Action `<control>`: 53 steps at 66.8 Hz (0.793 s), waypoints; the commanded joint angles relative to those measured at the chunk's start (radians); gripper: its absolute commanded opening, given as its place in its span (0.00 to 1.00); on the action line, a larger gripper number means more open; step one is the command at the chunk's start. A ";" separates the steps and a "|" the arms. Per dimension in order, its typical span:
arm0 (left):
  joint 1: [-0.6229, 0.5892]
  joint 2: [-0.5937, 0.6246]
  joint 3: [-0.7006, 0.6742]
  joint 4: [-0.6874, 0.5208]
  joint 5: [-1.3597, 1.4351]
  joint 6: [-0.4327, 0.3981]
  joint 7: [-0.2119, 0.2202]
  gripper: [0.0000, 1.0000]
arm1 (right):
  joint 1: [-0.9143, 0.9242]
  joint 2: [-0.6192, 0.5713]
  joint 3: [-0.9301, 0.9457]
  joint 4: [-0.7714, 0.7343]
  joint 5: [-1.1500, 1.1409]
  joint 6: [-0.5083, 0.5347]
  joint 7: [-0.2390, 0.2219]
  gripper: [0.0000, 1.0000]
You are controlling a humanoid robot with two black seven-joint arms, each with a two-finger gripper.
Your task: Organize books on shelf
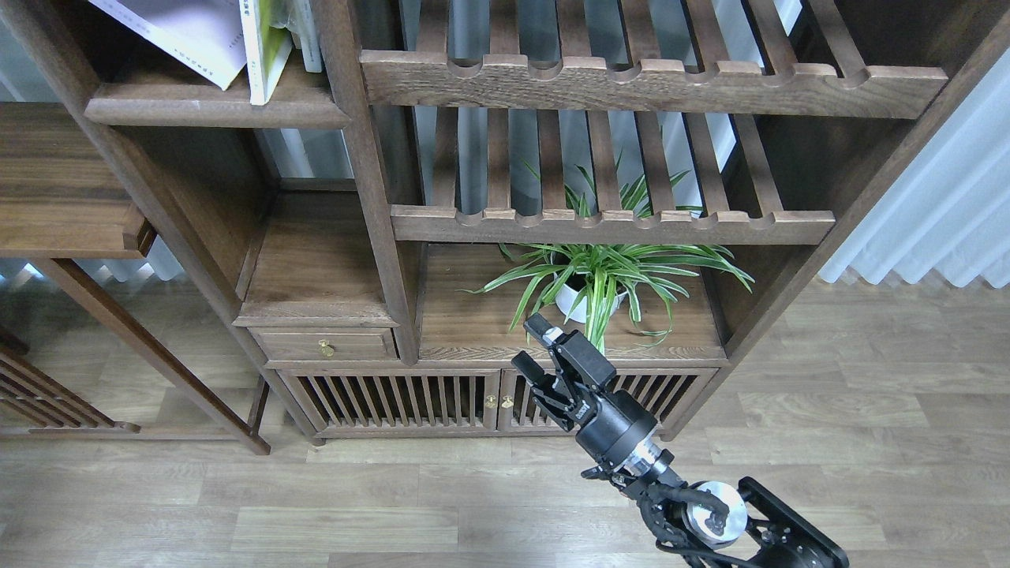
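At the top left, the shelf (pixel 213 106) is a flat dark-brown board with a rounded front edge. On it a pale white-lavender book (pixel 177 35) leans to the right against a yellow-green book (pixel 264 47) that stands nearly upright, both cut off by the top of the view. My right gripper (pixel 530 345) hangs open and empty low in the middle, in front of the cabinet and far below the shelf. The left gripper is out of view.
Two slatted racks (pixel 615 83) with notched front rails fill the upper right bay. A spider plant in a white pot (pixel 588 296) sits right behind my right gripper. A small drawer with a brass knob (pixel 325 345) and slatted cabinet doors (pixel 394 402) lie lower left.
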 commanded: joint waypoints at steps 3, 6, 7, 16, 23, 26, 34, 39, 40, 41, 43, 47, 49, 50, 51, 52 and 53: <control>-0.022 -0.007 0.017 0.049 0.033 0.002 -0.062 0.05 | -0.015 0.000 0.001 0.003 0.000 0.000 0.000 0.99; -0.025 -0.008 0.021 0.064 0.035 -0.001 -0.092 0.06 | -0.018 0.000 0.001 0.003 0.000 0.000 -0.002 0.99; -0.026 -0.008 0.024 0.068 0.035 -0.001 -0.100 0.06 | -0.020 0.000 0.001 0.003 0.000 0.000 -0.002 0.99; -0.040 -0.037 0.057 0.117 0.035 -0.001 -0.178 0.06 | -0.028 0.000 0.001 0.008 0.002 0.000 -0.002 0.99; -0.051 -0.071 0.067 0.163 0.035 -0.002 -0.243 0.05 | -0.029 -0.002 0.001 0.008 0.002 0.000 -0.002 0.99; -0.051 -0.090 0.072 0.179 0.035 -0.002 -0.264 0.05 | -0.029 0.000 0.001 0.008 0.002 0.000 -0.002 0.99; -0.057 -0.133 0.083 0.224 0.035 -0.002 -0.297 0.06 | -0.028 0.000 0.001 0.008 0.002 0.000 0.001 0.99; -0.059 -0.146 0.090 0.242 0.035 -0.002 -0.303 0.06 | -0.028 0.000 0.001 0.008 0.002 0.000 0.004 0.99; -0.057 -0.148 0.092 0.245 0.035 -0.002 -0.303 0.06 | -0.028 0.000 0.001 0.008 0.002 0.000 0.004 0.99; -0.059 -0.148 0.092 0.249 0.035 -0.002 -0.304 0.06 | -0.028 0.000 0.001 0.008 0.002 0.000 0.004 0.99; -0.057 -0.154 0.093 0.259 0.035 -0.002 -0.307 0.06 | -0.028 0.000 0.001 0.008 0.002 0.000 0.004 0.99; -0.059 -0.166 0.093 0.273 0.035 -0.001 -0.312 0.06 | -0.029 0.000 0.001 0.008 0.002 0.000 0.004 0.99; -0.059 -0.171 0.095 0.279 0.035 -0.001 -0.312 0.06 | -0.029 -0.002 0.001 0.008 0.002 0.000 0.004 0.99; -0.059 -0.177 0.094 0.288 0.035 -0.001 -0.312 0.06 | -0.029 0.000 0.001 0.008 0.002 0.000 0.004 0.99; -0.059 -0.182 0.095 0.293 0.035 -0.001 -0.312 0.06 | -0.029 -0.002 0.001 0.008 0.002 0.000 0.004 0.99; -0.060 -0.185 0.095 0.298 0.035 -0.001 -0.312 0.06 | -0.029 -0.002 0.001 0.008 0.002 0.000 0.004 0.99; -0.060 -0.188 0.095 0.301 0.035 -0.001 -0.312 0.06 | -0.029 -0.002 0.001 0.008 0.002 0.000 0.004 0.99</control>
